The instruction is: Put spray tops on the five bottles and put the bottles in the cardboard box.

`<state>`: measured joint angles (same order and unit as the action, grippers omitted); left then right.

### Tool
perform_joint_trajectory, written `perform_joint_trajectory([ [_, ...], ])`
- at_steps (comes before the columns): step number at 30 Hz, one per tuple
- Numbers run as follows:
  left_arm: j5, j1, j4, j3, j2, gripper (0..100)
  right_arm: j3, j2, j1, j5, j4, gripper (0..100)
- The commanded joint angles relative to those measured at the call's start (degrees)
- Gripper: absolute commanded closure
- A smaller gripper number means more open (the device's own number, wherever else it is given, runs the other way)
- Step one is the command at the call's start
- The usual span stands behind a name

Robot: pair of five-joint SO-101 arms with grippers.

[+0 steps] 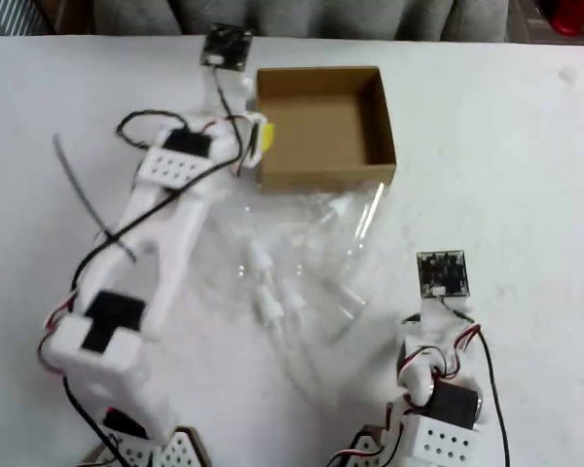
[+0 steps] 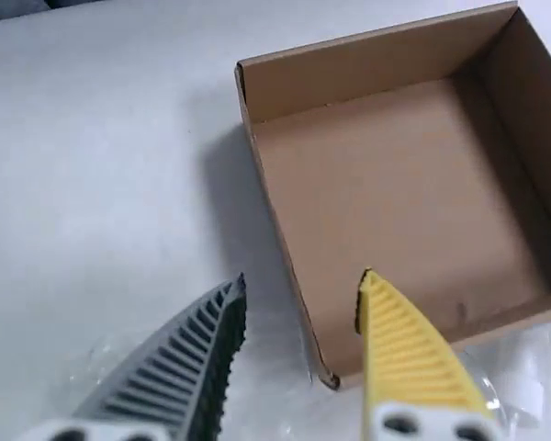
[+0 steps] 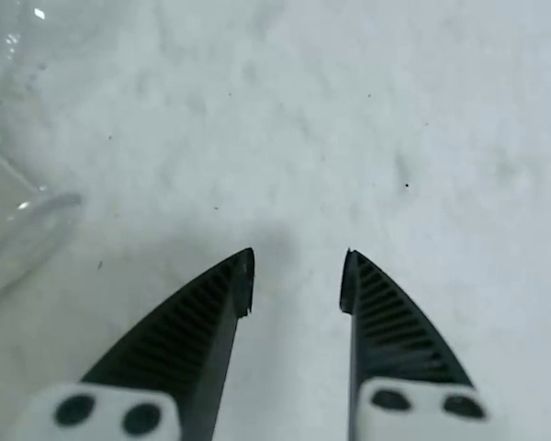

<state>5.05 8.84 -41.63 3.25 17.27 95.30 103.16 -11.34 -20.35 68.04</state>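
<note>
The clear plastic bottles (image 1: 348, 297) and white spray tops (image 1: 266, 287) lie on their sides on the white surface (image 1: 526, 175), just before the empty brown cardboard box (image 1: 326, 178); the left pincer (image 2: 303, 277), empty and spread wide, hangs at the box's corner; the right pincer (image 3: 297, 257), empty and parted, sits beside the heap.

Cardboard box (image 1: 326, 177) matt brown paperboard, smooth inside; bottle (image 3: 23, 234) clear glossy plastic with glints; spray tops (image 1: 269, 297) white plastic; bench (image 1: 526, 175) white, matt, faintly mottled; left fingers (image 2: 409, 349) and right fingers (image 3: 193, 340) matt ribbed plastic; arm shells (image 1: 165, 243) smooth white plastic
</note>
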Motion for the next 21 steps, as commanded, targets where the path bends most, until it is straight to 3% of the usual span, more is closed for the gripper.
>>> perform_joint_trajectory([
  [1,1.0,1.2,1.4,9.1,4.4,79,-1.8,0.0,0.0,-1.1,-1.1,86.1],
  [17,0.5,0.0,1.5,25.1,26.3,80,-1.7,0.0,1.2,-1.1,-1.1,86.2],
  [21,0.5,0.0,4.6,25.1,27.1,94,-1.7,0.0,1.1,-1.1,-1.1,86.3],
])
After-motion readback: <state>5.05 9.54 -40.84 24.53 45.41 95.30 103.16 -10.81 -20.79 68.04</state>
